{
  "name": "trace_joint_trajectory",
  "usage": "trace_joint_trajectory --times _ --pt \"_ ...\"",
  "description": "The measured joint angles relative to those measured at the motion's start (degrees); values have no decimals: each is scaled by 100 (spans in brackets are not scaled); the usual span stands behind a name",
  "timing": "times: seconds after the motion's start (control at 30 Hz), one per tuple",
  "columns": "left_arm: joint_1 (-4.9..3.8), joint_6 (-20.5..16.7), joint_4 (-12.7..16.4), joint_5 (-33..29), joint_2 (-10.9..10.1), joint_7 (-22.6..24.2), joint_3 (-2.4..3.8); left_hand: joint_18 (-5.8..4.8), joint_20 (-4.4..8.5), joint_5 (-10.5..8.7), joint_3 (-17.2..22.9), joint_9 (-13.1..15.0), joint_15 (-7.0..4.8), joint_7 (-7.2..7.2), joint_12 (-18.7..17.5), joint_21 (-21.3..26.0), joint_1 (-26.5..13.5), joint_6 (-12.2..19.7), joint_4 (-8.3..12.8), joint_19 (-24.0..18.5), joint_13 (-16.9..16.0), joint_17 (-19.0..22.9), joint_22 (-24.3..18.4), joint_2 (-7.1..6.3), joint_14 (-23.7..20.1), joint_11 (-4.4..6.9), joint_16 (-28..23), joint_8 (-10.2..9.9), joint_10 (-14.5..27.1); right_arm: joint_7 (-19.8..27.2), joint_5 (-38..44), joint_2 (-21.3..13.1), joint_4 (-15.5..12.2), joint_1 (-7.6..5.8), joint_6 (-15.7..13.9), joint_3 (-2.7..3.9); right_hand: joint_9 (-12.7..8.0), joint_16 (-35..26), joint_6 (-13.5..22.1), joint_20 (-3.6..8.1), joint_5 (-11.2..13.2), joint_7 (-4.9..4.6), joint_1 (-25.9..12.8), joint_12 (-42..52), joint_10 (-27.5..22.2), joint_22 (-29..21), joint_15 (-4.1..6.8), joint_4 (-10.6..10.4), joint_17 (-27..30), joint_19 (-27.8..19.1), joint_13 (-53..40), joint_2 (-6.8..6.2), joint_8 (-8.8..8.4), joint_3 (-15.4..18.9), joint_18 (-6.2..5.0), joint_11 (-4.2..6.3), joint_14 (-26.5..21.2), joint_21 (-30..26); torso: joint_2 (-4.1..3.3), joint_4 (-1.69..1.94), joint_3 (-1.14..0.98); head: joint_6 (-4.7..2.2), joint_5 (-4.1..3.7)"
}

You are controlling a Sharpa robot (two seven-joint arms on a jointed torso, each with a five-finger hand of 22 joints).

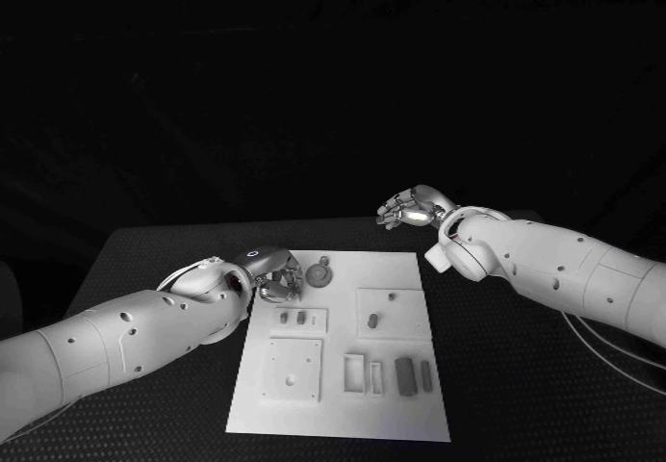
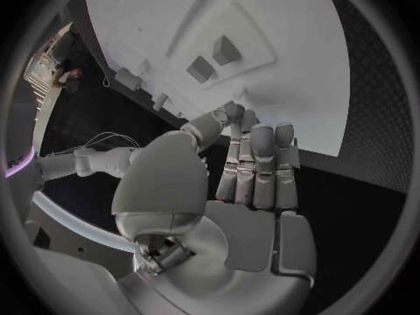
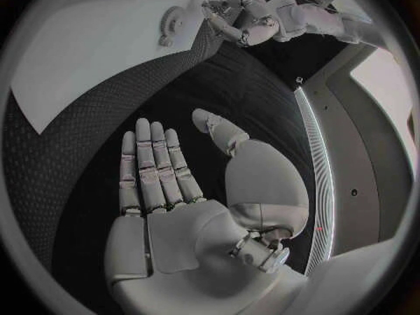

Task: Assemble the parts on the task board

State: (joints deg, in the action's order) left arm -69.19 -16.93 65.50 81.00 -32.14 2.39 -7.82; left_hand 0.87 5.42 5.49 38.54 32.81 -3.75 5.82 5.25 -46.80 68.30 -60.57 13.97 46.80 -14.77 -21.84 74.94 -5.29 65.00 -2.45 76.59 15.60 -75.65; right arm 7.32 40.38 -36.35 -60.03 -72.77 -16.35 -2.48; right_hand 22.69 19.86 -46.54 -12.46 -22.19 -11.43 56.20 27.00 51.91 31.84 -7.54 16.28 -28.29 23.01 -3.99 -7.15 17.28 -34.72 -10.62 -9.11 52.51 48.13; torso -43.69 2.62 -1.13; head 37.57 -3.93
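Note:
The white task board [image 1: 333, 414] lies in the middle of the black table. A round toothed part [image 1: 322, 276] rests near its far edge. Two small grey parts [image 1: 292, 316] stand in a square plate on the left, and a longer grey part [image 1: 404, 375] lies near the front right. My left hand [image 1: 278, 274] hovers at the board's far left corner, close beside the toothed part. Its fingers [image 2: 254, 168] are curled nearly shut, most likely around a small part. My right hand [image 1: 412, 210] hangs past the board's far right corner with flat fingers [image 3: 153, 168] and an empty palm.
Other raised plates and slots sit on the board [image 2: 289, 63], among them a square plate [image 1: 294, 369] at the front left and two narrow slots [image 1: 364, 373]. Black table [image 1: 527, 385] surrounds the board on all sides. The toothed part [image 3: 171, 22] also shows in the right wrist view.

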Motion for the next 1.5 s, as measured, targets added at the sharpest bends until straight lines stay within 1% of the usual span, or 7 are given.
trace_joint_trajectory --times 0.17,0.23,0.57,0.77,0.97,1.3,1.5 --pt "4 14 0 0 2 2 -5 0 2 0 -3 1 1 -1 -9 0 1 2 3 2 1 0 0 1 0 0 0 -2 0 0 0 0 1 0 0 0 0 0 0 0 0 0 0 0 0 5 0 0 0 0 0 0 0 0 0 0 0 0 1 -3 -3 5 10" --pt "4 20 1 0 -2 2 -6 0 21 0 -3 1 1 -2 -15 0 6 2 3 21 2 0 -1 -3 0 0 0 -12 1 0 0 0 2 0 0 0 0 0 0 0 0 0 0 0 0 5 0 0 0 0 0 0 0 0 0 0 0 0 2 -3 -3 8 10" --pt "5 66 18 0 -13 2 -17 0 21 -1 -4 2 11 -3 -22 0 30 18 3 21 7 0 -1 3 8 1 0 -14 2 0 -1 -1 1 0 0 0 1 0 0 0 0 0 0 0 0 5 0 0 0 0 0 0 0 0 0 0 0 0 5 -1 -7 10 5" --pt "7 95 21 0 -13 1 -18 0 20 -2 8 1 1 -24 -39 0 21 3 17 21 5 5 -2 13 19 1 0 -11 2 0 -1 2 1 0 0 0 1 0 0 0 0 0 0 0 0 5 0 0 0 0 0 0 0 0 0 0 0 0 5 -2 -7 21 25" --pt "7 125 14 1 -13 0 -28 0 20 3 19 -5 -5 -10 -43 0 11 -11 6 20 5 5 -2 23 26 2 0 -1 3 0 -2 4 -3 0 0 0 -2 0 0 0 0 0 0 0 0 5 0 0 0 0 0 0 0 0 0 0 0 0 6 -1 -7 16 28" --pt "8 173 15 1 -15 -1 -46 0 20 4 19 -4 5 -9 -44 0 12 -11 6 20 7 4 -3 24 34 2 0 -1 3 0 -2 2 -5 0 0 0 -4 0 0 0 0 0 0 0 0 4 0 0 0 0 0 0 0 0 0 0 0 0 7 -3 -7 47 64" --pt "8 199 16 1 -15 -1 -56 0 20 3 18 -3 7 -10 -50 0 18 -10 7 20 10 10 -3 29 33 -5 0 -12 -3 0 -3 0 -5 0 0 0 -4 0 0 0 0 0 0 0 0 4 0 0 0 0 0 0 0 0 0 0 0 0 7 -5 -9 35 84"
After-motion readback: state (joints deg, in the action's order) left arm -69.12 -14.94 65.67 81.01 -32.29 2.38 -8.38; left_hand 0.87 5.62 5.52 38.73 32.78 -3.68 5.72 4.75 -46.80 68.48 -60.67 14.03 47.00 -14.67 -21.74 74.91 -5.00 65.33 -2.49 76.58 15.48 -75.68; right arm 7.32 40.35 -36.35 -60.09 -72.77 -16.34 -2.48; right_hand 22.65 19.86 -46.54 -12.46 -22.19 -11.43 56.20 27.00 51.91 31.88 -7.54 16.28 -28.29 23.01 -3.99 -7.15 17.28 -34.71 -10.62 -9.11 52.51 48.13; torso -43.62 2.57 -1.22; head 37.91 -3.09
